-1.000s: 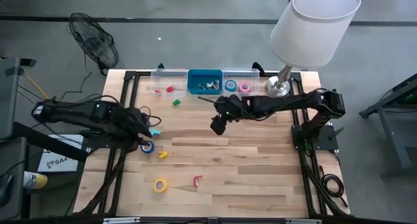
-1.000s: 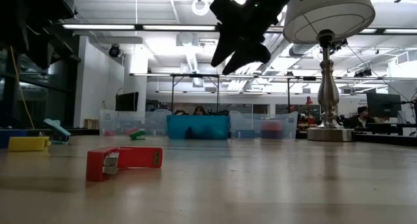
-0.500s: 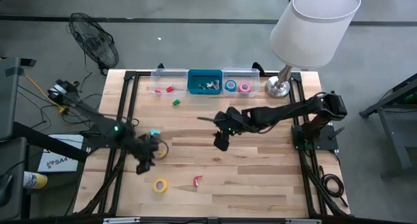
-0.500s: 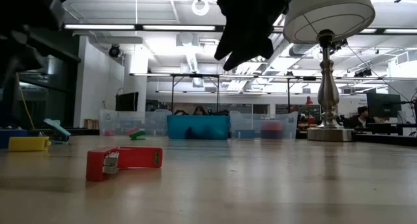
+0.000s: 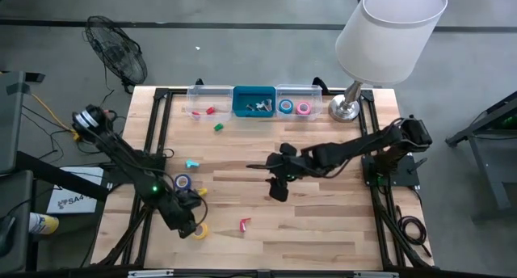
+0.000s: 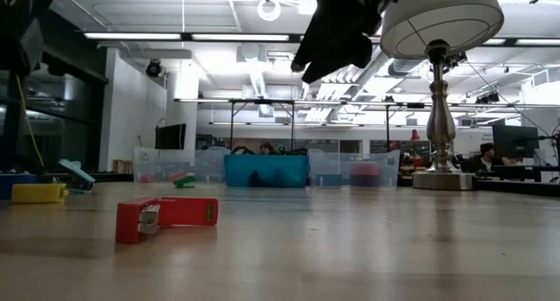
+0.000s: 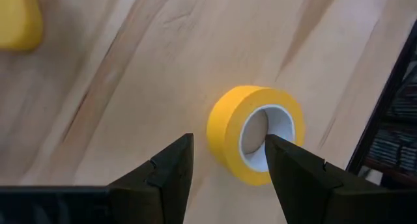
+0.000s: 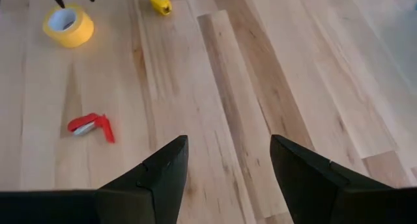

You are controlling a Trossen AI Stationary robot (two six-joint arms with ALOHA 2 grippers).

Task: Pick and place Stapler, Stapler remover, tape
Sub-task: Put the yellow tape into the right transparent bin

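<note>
Both arms have swung toward the front of the table (image 5: 323,221) within the last second: the left pincer (image 5: 188,225), earlier beside the blue tape roll (image 5: 183,182), now hangs over the yellow tape roll (image 5: 199,229), and the right pincer (image 5: 279,191) has dropped from near the bins to mid-table. In the left wrist view the fingers (image 7: 166,168) stand apart, one on either side of the yellow roll's near rim, which lies flat on the wood (image 7: 257,134); whether they touch it is hard to judge from here. The right pincer's fingers (image 8: 163,165) are also spread, holding nothing, above bare boards.

From the yellow roll, the red stapler remover (image 5: 244,225) lies at about 3 o'clock, near but apart. The blue roll sits at 11 o'clock from the yellow one, with a small yellow piece (image 5: 201,191) just beside it and a teal piece (image 5: 191,163) farther back. At the table's far edge, blue (image 5: 286,107) and pink (image 5: 303,108) rolls rest in a clear bin, next to a blue bin (image 5: 254,102) and the lamp base (image 5: 345,108).
</note>
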